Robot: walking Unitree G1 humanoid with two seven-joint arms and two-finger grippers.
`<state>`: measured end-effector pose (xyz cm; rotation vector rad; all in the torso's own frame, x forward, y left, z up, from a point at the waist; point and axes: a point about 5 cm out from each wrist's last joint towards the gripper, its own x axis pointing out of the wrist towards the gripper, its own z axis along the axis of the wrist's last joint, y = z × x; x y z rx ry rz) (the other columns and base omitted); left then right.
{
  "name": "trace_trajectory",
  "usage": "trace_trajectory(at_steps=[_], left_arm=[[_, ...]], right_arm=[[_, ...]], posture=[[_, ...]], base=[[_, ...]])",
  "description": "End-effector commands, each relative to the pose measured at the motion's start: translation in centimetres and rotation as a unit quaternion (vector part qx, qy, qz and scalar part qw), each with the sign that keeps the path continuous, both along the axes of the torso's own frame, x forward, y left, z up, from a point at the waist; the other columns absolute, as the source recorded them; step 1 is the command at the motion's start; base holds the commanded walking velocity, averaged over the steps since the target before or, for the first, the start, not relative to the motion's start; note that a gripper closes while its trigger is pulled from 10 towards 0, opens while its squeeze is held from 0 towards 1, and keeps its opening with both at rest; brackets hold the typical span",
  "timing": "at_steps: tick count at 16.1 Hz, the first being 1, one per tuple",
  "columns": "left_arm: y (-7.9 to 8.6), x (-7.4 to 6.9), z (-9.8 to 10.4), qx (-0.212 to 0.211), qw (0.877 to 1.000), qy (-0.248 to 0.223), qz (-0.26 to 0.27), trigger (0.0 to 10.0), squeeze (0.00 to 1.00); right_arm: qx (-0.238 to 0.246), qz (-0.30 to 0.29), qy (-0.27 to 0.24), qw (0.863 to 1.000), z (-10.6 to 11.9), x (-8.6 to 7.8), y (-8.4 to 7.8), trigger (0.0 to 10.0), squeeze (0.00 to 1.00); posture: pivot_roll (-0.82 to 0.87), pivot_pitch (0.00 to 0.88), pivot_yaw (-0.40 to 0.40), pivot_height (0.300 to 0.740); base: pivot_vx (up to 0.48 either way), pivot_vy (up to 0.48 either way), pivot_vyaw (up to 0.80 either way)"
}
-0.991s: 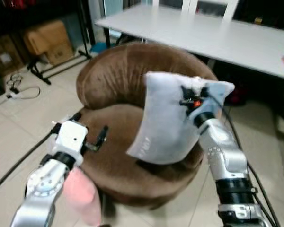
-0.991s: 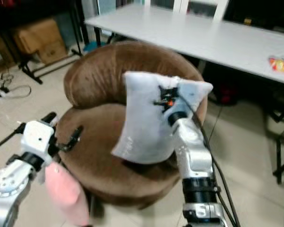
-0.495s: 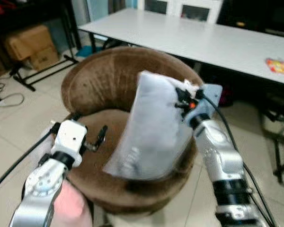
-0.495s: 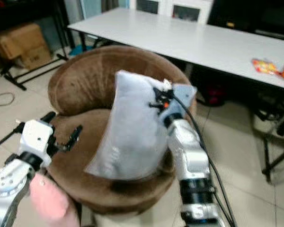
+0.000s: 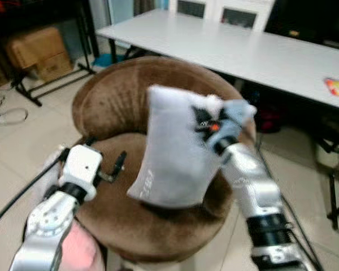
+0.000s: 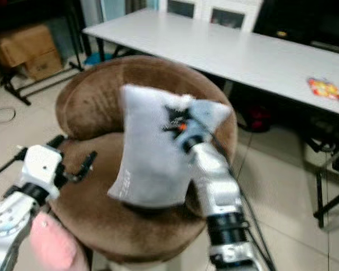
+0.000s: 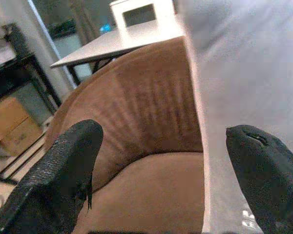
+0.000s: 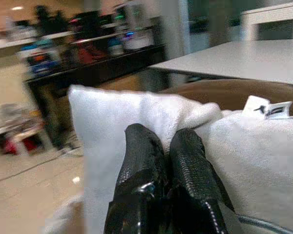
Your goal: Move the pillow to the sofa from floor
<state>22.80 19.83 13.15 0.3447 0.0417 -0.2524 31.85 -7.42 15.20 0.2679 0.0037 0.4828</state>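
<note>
In the left eye view the right gripper pinches the top edge of a white pillow, which hangs upright over the seat of a round brown velvet sofa chair; its lower edge looks to rest on or just above the seat cushion (the blur makes it hard to tell which). The left gripper hovers at the front left of the seat, fingers spread and holding nothing. A pink soft object shows beside the left forearm at the lower edge. Behind the chair runs a long white table, with cardboard boxes on the floor at the far left.

The right eye view gives the same scene: the pillow hangs from the right gripper in front of the chair's backrest.

In the left wrist view the two black fingers stand wide apart, framing the brown backrest and the pillow's pale side, just beside the far finger.

In the right wrist view the fingers are pressed together, clamped on a bunched fold of the pillow, near its small sewn label
</note>
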Motion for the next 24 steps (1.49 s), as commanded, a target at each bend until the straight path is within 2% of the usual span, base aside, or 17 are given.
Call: trace_trajectory(at_steps=[1, 5, 10, 13, 15, 16, 17, 18, 21, 22, 23, 24], left_arm=[[-0.3, 0.0, 0.1, -0.002, 1.0, -0.002, -0.006, 10.0, 0.0], [-0.2, -0.1, 0.0, 0.0, 1.0, 0.001, -0.002, 10.0, 0.0], [0.3, 0.2, 0.0, -0.004, 1.0, -0.001, 0.012, 10.0, 0.0], [1.7, 1.9, 0.1, -0.003, 0.999, 0.003, 0.047, 10.0, 0.0], [1.9, 3.9, 0.5, -0.04, 0.999, 0.02, 0.023, 10.0, 0.0], [1.7, 4.3, 0.6, -0.054, 0.998, 0.026, 0.007, 10.0, 0.0], [1.1, 5.3, 1.5, -0.075, 0.996, 0.011, -0.047, 10.0, 0.69], [0.8, 6.5, 2.4, -0.106, 0.992, 0.007, -0.068, 10.0, 0.84], [0.9, 10.1, 4.9, -0.134, 0.99, -0.03, -0.039, 10.0, 0.79], [0.8, 10.3, 5.1, -0.137, 0.989, -0.032, -0.039, 10.0, 0.78], [0.6, 11.4, 5.6, -0.169, 0.984, -0.026, -0.048, 10.0, 0.79], [0.1, 12.1, 5.9, -0.19, 0.98, -0.018, -0.063, 10.0, 0.73]], right_arm=[[-0.005, 0.002, -0.04, 0.999, 1.6, 0.2, -0.5, 10.0, 0.0], [0.0, 0.026, -0.031, 0.999, 1.3, -0.1, -0.1, 10.0, 0.0], [-0.041, 0.054, -0.027, 0.997, 0.5, -0.5, 0.3, 10.0, 0.0], [-0.063, 0.062, -0.026, 0.996, 0.1, -0.5, 0.9, 10.0, 0.0], [-0.075, 0.083, -0.033, 0.993, 0.1, -0.6, 1.5, 10.0, 0.0], [-0.078, 0.086, -0.034, 0.993, 0.1, -0.6, 1.6, 10.0, 0.0], [-0.087, 0.092, -0.038, 0.991, 0.1, -0.6, 1.9, 10.0, 0.0], [-0.093, 0.097, -0.042, 0.99, 0.2, -0.6, 2.0, 10.0, 0.0], [-0.125, 0.097, -0.045, 0.986, -0.2, -0.4, 2.2, 10.0, 0.0], [-0.127, 0.097, -0.045, 0.986, -0.2, -0.4, 2.2, 10.0, 0.0], [-0.129, 0.099, -0.046, 0.986, -0.2, -0.5, 2.3, 10.0, 0.0], [-0.138, 0.108, -0.047, 0.983, -0.3, -0.6, 2.5, 10.0, 0.0]], posture=[[0.01, 0.0, -0.037, 0.74], [0.01, 0.0, -0.04, 0.74], [0.01, 0.0, -0.042, 0.74], [0.03, 0.0, -0.058, 0.74], [0.04, 0.0, -0.072, 0.74], [0.04, 0.0, -0.072, 0.74], [0.03, 0.0, -0.068, 0.74], [0.03, 0.0, -0.068, 0.74], [0.01, 0.0, -0.048, 0.74], [0.01, 0.0, -0.048, 0.74], [0.0, 0.0, -0.049, 0.74], [0.0, 0.0, -0.05, 0.74]], base=[[0.285, 0.0, 0.8], [0.274, 0.0, 0.32], [0.0, 0.0, 0.0], [0.0, 0.0, 0.0], [0.0, 0.0, 0.0], [0.0, 0.0, 0.0], [0.0, 0.0, 0.0], [0.0, 0.0, 0.0], [0.0, 0.0, 0.0], [0.0, 0.0, 0.0], [0.0, 0.0, 0.0], [0.0, 0.0, 0.0]])
